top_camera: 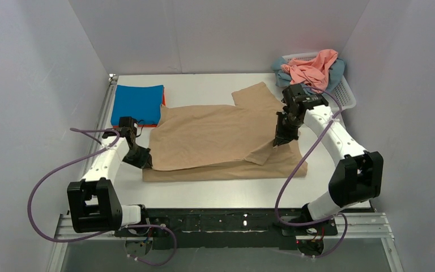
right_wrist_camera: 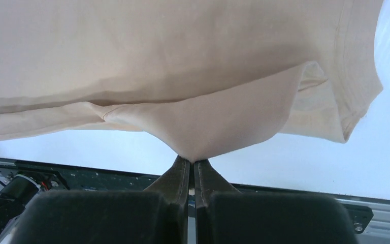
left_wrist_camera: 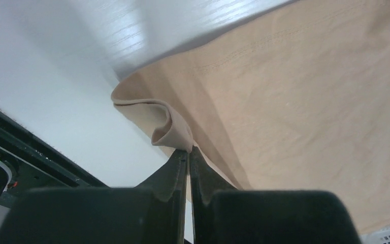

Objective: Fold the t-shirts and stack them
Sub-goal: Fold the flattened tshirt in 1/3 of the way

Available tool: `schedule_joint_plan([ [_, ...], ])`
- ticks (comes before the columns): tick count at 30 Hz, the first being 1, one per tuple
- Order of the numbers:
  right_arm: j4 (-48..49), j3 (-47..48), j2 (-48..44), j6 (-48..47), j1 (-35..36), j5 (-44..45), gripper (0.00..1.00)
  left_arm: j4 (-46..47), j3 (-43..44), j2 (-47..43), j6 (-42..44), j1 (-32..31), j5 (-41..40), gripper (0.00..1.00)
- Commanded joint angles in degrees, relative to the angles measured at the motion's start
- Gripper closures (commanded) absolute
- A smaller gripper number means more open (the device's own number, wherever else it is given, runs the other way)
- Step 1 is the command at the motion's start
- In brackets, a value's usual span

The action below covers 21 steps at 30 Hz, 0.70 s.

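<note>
Tan t-shirt (top_camera: pixel 215 139) is spread out across the middle of the desk (top_camera: pixel 204 195). It's partly doubled over, so a strip of the lower layer pokes out along the near edge, and one sleeve sticks out toward the far side.

The left hand (top_camera: pixel 145 161) is down at the shirt's left edge. Its two fingers are pinched right together on a small rolled-up bit of the hem, which you can see pretty clearly in the left wrist view. The right hand (top_camera: pixel 279 141) is over on the shirt's right side, also clamped tight. It's got a corner of the fabric nipped between the tips, and in the right wrist view the cloth fans out from that pinch.

At the far left corner of the desk there's a folded bright blue t-shirt (top_camera: pixel 137 103) sitting on top of an orange-red t-shirt (top_camera: pixel 163 101). You only see a thin sliver of the orange-red one along the right edge.

At the far right, a white lattice basket (top_camera: pixel 348 96) has a salmon-pink t-shirt (top_camera: pixel 311 68) crumpled on top of a teal-blue t-shirt (top_camera: pixel 336 71).
</note>
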Motion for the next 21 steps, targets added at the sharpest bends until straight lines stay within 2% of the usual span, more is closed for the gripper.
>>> schedule_joint_plan([
  [1,2.4,5.1,3.9,-2.8,-1.1,-1.3,0.99,-4.3,2.5,4.2,1.2,-0.1,-2.3,1.00],
  [4,2.7,7.0,7.7,-2.9,-1.9,-2.5,0.99,-3.8,3.7,7.0,1.8,-0.1,-2.7,1.00],
  [6,3.5,8.1,10.1,-3.0,-2.3,-3.2,0.99,-3.8,4.6,8.7,1.9,-0.1,-3.0,0.95],
  [8,4.7,9.7,13.0,-3.2,-2.9,-3.8,0.99,-2.7,4.9,10.0,2.4,-0.1,-3.4,0.95],
  [10,5.4,11.9,16.7,-2.9,-3.8,-3.5,0.99,-1.9,5.9,11.5,3.1,-0.1,-4.4,0.84],
  [12,6.2,15.6,21.3,-3.0,-4.6,-2.6,0.92,-2.3,8.0,13.0,4.3,-0.1,-4.8,0.59],
  [13,2.5,28.8,31.1,-4.6,-5.6,-0.7,0.59,-3.3,12.1,12.7,6.5,-0.1,-2.9,0.02],
  [15,0.7,31.9,31.2,-3.7,-5.6,3.6,0.40,-3.7,12.7,10.4,7.3,-0.2,-1.6,0.02],
  [17,1.8,29.5,27.8,-3.1,-5.5,7.4,0.25,-3.7,12.1,7.1,8.3,-0.4,-0.6,0.02],
  [21,8.0,15.8,17.5,-2.7,-5.5,7.2,0.18,-3.8,11.0,2.3,12.1,-2.2,5.2,0.02],
])
